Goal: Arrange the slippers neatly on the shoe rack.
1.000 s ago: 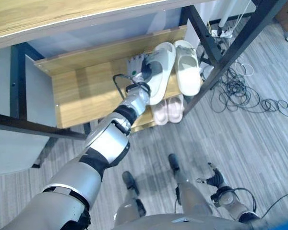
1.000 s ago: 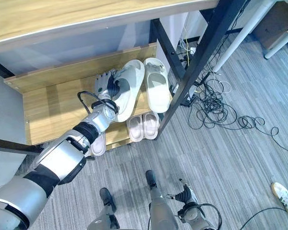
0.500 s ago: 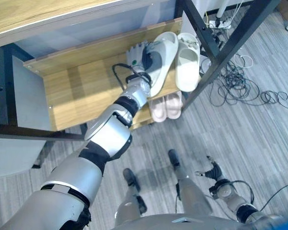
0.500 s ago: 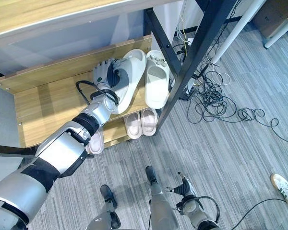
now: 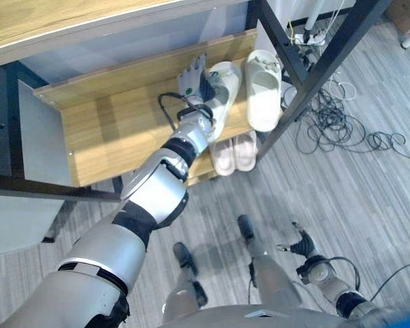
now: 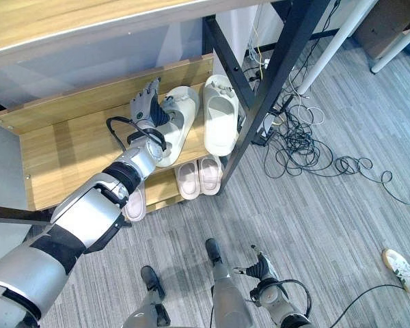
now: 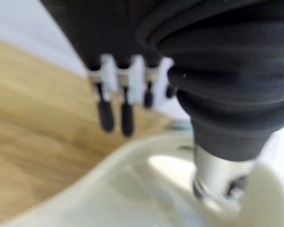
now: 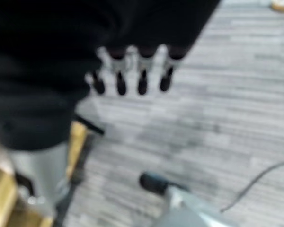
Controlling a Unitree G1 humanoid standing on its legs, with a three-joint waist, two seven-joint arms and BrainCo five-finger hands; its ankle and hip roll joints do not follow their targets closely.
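So the shoe rack's wooden shelf (image 6: 75, 147) was mostly bare on its left, with everything bunched toward the right-hand black post (image 6: 260, 102). The left hand (image 6: 145, 104) sat over the inner edge of the left cream slipper (image 6: 178, 126), fingers straightened out and lifted rather than wrapped around it, thumb down by the slipper's strap in the left wrist view, so it looked like a loose, open hand that had just set the thing down or was about to nudge it. The right cream slipper (image 6: 221, 123) lay just beside it, closer to the post, pointing straight at the back board, while the left one was angled a bit, heel swung outward. If I had to call it, the good move here was a flat-fingered push on the heel side to square it up parallel with its mate, gently, so it didn't slide into the other one. A pink pair (image 6: 199, 178) sat on the lower shelf, below the cream ones. The right hand (image 6: 258, 268) hung low over the floor, fingers relaxed and holding nothing.
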